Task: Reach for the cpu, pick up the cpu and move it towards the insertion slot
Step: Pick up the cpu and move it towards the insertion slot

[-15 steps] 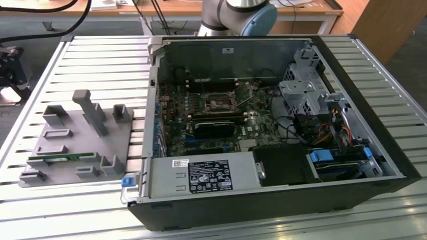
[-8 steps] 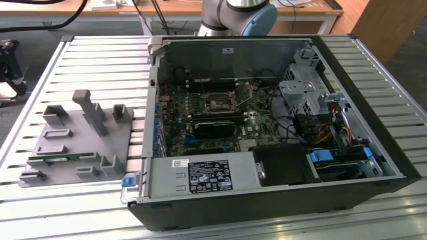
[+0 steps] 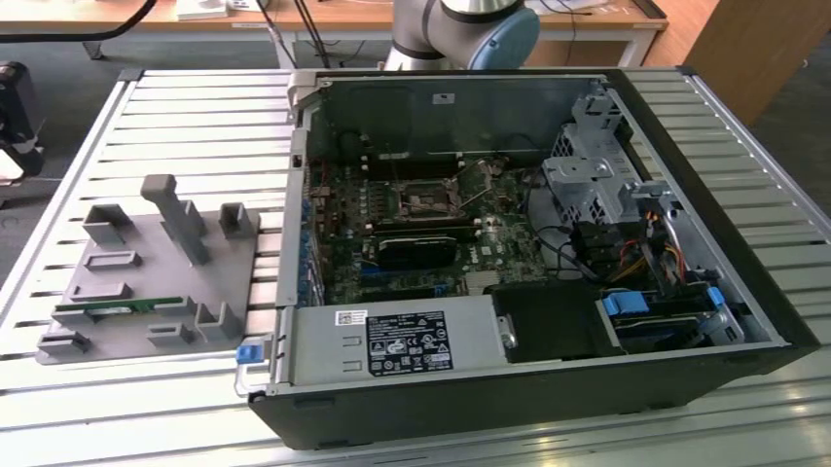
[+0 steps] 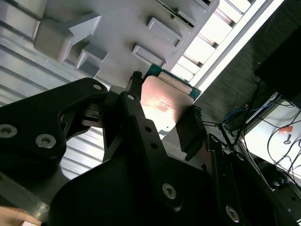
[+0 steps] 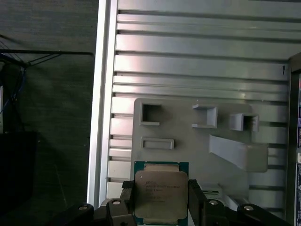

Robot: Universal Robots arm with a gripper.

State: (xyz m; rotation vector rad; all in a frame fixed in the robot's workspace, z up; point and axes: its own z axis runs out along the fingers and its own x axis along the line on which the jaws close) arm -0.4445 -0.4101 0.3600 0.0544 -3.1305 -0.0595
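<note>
In both wrist views the cpu [image 5: 161, 194] [image 4: 165, 102], a flat square chip with a silver-grey metal top and a green rim, sits between my gripper's [image 5: 161, 203] [image 4: 164, 113] two black fingers [image 5: 195, 203]. The gripper is shut on the chip's two opposite edges. It hangs over the grey holder plate [image 5: 197, 146] [image 3: 136, 282] on the slatted table. The insertion slot [image 3: 426, 201], a square socket with a metal frame and dark centre, lies on the motherboard inside the open computer case, at the exterior view's right of the holder plate.
The open black computer case [image 3: 727, 292] holds a silver-grey block with a black label [image 3: 405, 342], drive cages and cables. A green memory stick [image 3: 124, 307] lies on the holder plate among raised grey posts [image 3: 175, 216]. The arm's base [image 3: 468, 29] stands behind the case.
</note>
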